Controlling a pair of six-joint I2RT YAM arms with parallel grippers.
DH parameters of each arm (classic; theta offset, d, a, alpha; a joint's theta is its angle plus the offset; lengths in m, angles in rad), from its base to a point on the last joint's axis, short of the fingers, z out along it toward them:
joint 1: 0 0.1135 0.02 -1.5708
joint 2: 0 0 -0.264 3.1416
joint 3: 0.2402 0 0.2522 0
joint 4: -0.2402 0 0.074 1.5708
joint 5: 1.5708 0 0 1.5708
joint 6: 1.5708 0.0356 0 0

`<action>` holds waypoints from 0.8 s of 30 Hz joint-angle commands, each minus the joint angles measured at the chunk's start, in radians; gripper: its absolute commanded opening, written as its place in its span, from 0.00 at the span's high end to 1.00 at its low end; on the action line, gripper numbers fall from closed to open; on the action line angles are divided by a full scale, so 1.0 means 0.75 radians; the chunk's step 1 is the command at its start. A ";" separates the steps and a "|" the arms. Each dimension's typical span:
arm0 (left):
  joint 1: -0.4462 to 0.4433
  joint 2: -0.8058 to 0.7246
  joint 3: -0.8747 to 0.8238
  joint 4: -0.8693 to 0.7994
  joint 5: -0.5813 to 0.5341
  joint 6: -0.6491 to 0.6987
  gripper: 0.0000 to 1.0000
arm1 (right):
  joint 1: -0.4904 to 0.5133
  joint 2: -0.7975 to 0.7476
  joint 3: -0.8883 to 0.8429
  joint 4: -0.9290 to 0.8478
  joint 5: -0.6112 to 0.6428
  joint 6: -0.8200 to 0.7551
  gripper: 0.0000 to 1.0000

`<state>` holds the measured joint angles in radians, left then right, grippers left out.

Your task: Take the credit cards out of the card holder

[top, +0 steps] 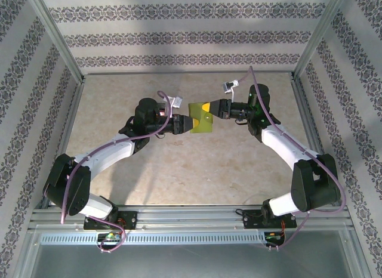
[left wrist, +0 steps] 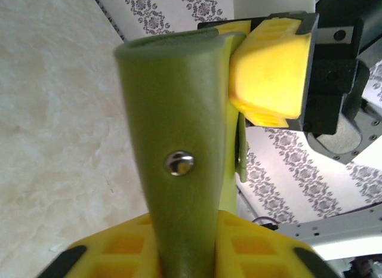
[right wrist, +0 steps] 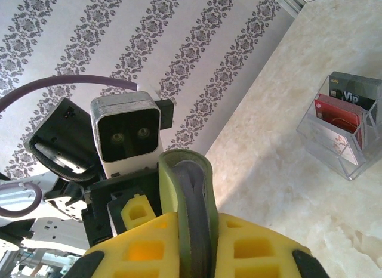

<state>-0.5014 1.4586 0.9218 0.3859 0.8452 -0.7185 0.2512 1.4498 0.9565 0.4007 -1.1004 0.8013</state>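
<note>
My left gripper [left wrist: 185,249] is clamped on the near end of the olive-green, leather-look folded card holder [left wrist: 173,105], its yellow fingers pressing both faces just beyond the metal snap stud [left wrist: 179,163]. My right gripper [right wrist: 191,245] pinches the opposite end, so the holder hangs in the air between the arms, above the marbled beige table [top: 179,170]. A grey layer [right wrist: 194,188] sits between the flaps; whether it is card or lining, I cannot tell. Both grips seem to span both flaps, so I judge one hand must let go, re-take a single flap and peel it open slowly, without twisting. A clear plastic rack [right wrist: 346,161] holding a red card [right wrist: 334,111] stands apart on the table.
</note>
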 commanded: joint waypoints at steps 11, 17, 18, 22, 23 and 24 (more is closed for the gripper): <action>0.014 -0.105 -0.042 -0.083 -0.222 0.183 1.00 | 0.018 -0.210 0.047 -0.587 0.593 -0.193 0.56; 0.014 -0.126 -0.051 -0.101 -0.346 0.235 1.00 | 0.148 -0.402 0.063 -0.903 1.055 -0.270 0.49; 0.014 -0.123 -0.050 -0.098 -0.352 0.235 1.00 | 0.182 -0.414 0.073 -0.944 1.119 -0.278 0.49; 0.014 -0.098 -0.031 -0.093 -0.344 0.229 1.00 | 0.359 -0.409 0.171 -1.102 1.352 -0.323 0.48; 0.014 -0.092 -0.027 -0.090 -0.338 0.227 1.00 | 0.402 -0.394 0.202 -1.128 1.391 -0.335 0.48; 0.014 -0.088 -0.026 -0.086 -0.330 0.226 1.00 | 0.435 -0.378 0.230 -1.150 1.421 -0.337 0.48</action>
<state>-0.5014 1.3888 0.8818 0.2981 0.5995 -0.5751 0.5232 1.1484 1.0653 -0.3443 -0.2180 0.5941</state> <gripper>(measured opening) 0.143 0.518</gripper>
